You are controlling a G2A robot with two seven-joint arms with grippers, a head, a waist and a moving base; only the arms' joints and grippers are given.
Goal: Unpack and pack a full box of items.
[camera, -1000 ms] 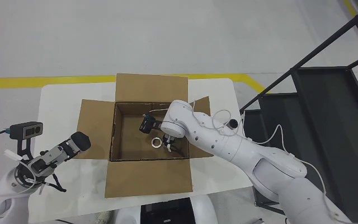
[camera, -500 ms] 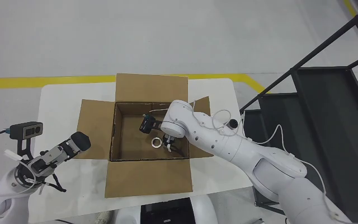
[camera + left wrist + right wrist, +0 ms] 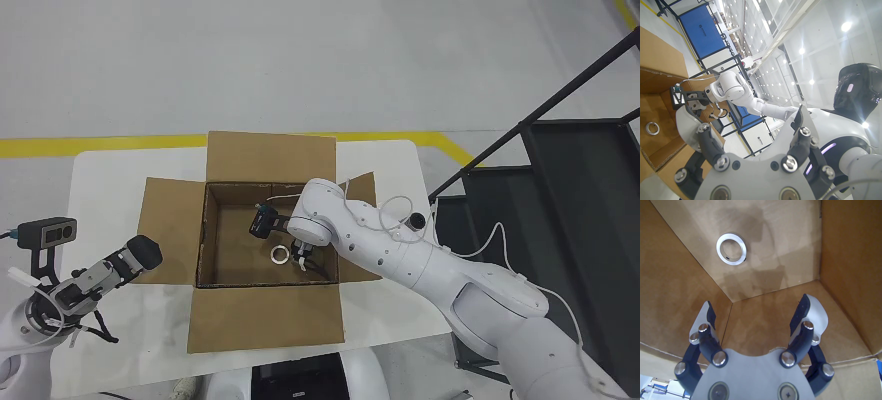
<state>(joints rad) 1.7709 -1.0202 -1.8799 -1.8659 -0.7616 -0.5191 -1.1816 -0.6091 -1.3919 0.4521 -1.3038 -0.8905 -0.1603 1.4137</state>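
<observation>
Top view shows an open cardboard box (image 3: 232,262) in the middle of a white bench (image 3: 110,180), with all four flaps folded outward. The far flap runs back to the bench's far edge, and the near flap stops close to its near edge. The right flap lies partly under the right arm (image 3: 400,245), which comes in over the right wall and bends down into the box.

A single metal ring (image 3: 279,256) lies flat on the box floor, toward the near wall and touching none of the four walls. Bare cardboard floor stretches from it to the left and far walls.

The right jaws hang inside the box above the near right corner. Their fingers (image 3: 817,315) are spread wide and hold nothing. In the right wrist view the ring (image 3: 732,249) lies beyond the fingertips, apart from them, beside the crease where floor meets wall.

The left arm (image 3: 100,275) sits over the left part of the bench, outside the box, with its tip just at the outer edge of the left flap. The left jaws are tilted upward and wide apart, and their fingers (image 3: 687,117) grip nothing. Dark steps (image 3: 560,200) stand just off the bench's right side.
</observation>
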